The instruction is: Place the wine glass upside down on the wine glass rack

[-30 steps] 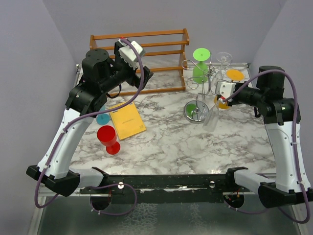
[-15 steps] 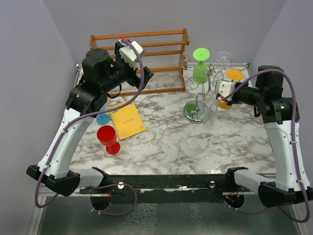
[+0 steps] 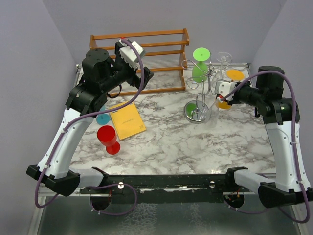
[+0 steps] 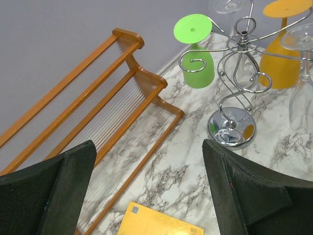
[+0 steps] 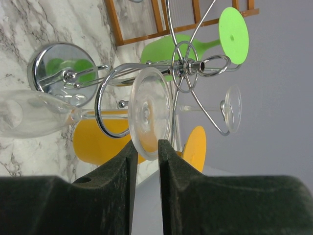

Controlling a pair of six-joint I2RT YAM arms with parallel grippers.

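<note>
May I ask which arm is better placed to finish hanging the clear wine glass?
Right. The right gripper flanks the foot of the clear wine glass hanging bowl-down on the wine glass rack; the open left gripper is over by the wooden shelf.

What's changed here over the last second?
The clear wine glass swung from a slant to hang straight down from the wine glass rack. The right end effector stays at its foot; whether it has let go is unclear. The left arm and everything else stayed put.
</note>
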